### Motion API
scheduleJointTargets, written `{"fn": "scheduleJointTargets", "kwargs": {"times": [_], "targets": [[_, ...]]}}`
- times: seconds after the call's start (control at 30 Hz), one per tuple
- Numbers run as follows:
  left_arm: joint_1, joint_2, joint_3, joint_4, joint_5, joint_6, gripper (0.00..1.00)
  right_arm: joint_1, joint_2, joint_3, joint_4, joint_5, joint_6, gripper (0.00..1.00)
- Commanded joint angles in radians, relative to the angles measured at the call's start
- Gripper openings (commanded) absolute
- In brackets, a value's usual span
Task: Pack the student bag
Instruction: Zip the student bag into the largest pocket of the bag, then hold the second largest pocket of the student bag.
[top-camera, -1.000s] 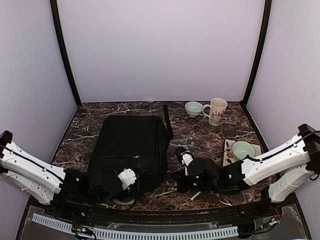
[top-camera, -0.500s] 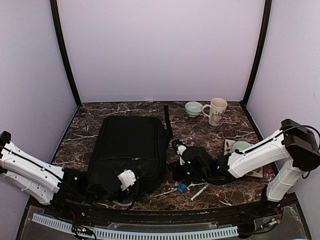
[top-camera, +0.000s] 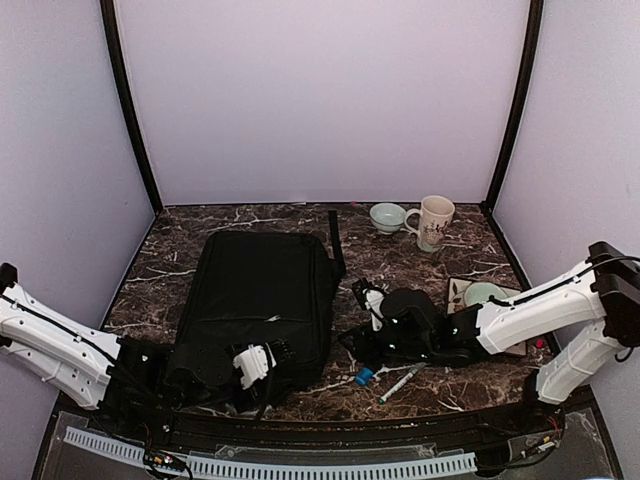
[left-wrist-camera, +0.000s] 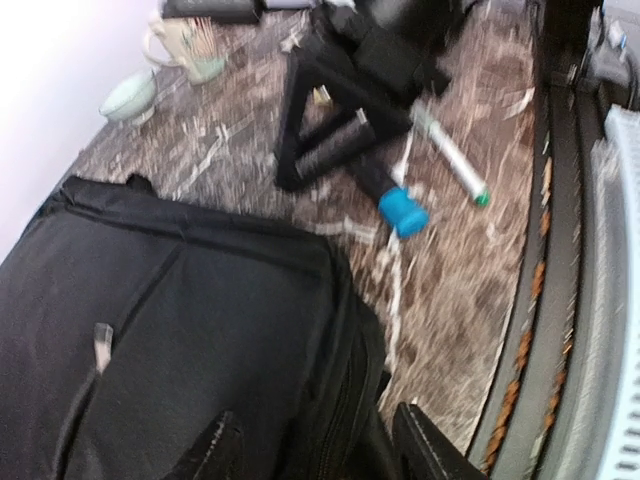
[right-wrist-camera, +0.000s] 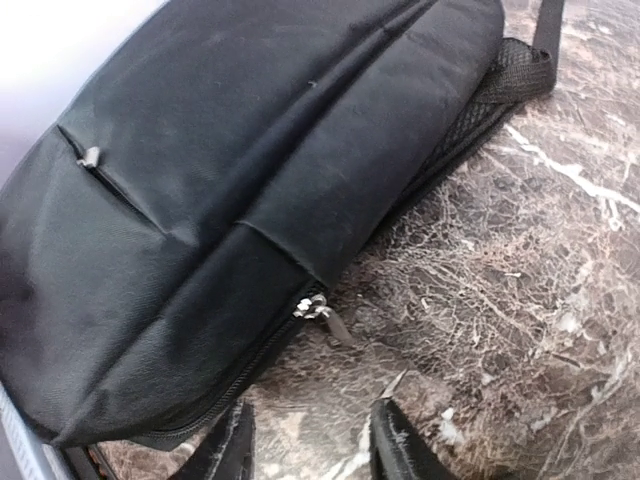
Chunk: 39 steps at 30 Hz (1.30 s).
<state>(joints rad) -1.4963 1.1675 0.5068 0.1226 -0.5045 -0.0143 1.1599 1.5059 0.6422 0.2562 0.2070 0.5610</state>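
Student bag (top-camera: 262, 290): large, flat, black soft fabric with silver zipper pulls, lying flat left of centre, toward 8 o'clock on the table (top-camera: 400, 255). Surface is dark brown marble veined white; walls are pale lilac with black corner posts. Long axis runs 12 to 6, strap (top-camera: 335, 240) trailing toward 12. Left gripper (left-wrist-camera: 315, 452) has its jaws released astride the bag's near corner, and right gripper (right-wrist-camera: 310, 448) has its jaws released over bare marble at the bag's 4 o'clock.

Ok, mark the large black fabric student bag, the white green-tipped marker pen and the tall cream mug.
black fabric student bag (top-camera: 262, 285): top external view, front panel.
white green-tipped marker pen (left-wrist-camera: 449, 154): left wrist view, mid-barrel.
tall cream mug (top-camera: 436, 222): top external view, outer wall.
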Motion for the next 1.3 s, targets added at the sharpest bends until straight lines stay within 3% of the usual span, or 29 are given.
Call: {"fn": "scheduleJointTargets", "kwargs": {"times": [0.0, 0.2, 0.43, 0.67, 0.93, 1.13, 1.27], "targets": [[-0.005, -0.158, -0.021, 0.058, 0.012, -0.048, 0.55, 0.051, -0.074, 0.034, -0.119, 0.089, -0.013, 0.50], [0.000, -0.267, -0.013, -0.027, -0.184, -0.137, 0.75, 0.071, -0.104, 0.065, -0.100, 0.113, 0.008, 0.80], [0.137, -0.091, 0.181, -0.278, -0.198, -0.317, 0.75, 0.064, 0.010, 0.195, -0.106, 0.105, 0.032, 0.90], [0.178, 0.159, 0.388, -0.472, -0.241, -0.387, 0.81, 0.028, 0.150, 0.271, -0.104, 0.082, 0.062, 0.89], [0.249, 0.319, 0.489, -0.529, -0.214, -0.413, 0.75, 0.002, 0.206, 0.235, -0.027, 0.020, 0.086, 0.75], [0.287, 0.414, 0.518, -0.554, -0.177, -0.424, 0.66, -0.003, 0.226, 0.207, 0.021, -0.007, 0.093, 0.61], [0.298, 0.437, 0.514, -0.537, -0.191, -0.420, 0.58, -0.003, 0.233, 0.199, 0.040, -0.022, 0.093, 0.58]]}}
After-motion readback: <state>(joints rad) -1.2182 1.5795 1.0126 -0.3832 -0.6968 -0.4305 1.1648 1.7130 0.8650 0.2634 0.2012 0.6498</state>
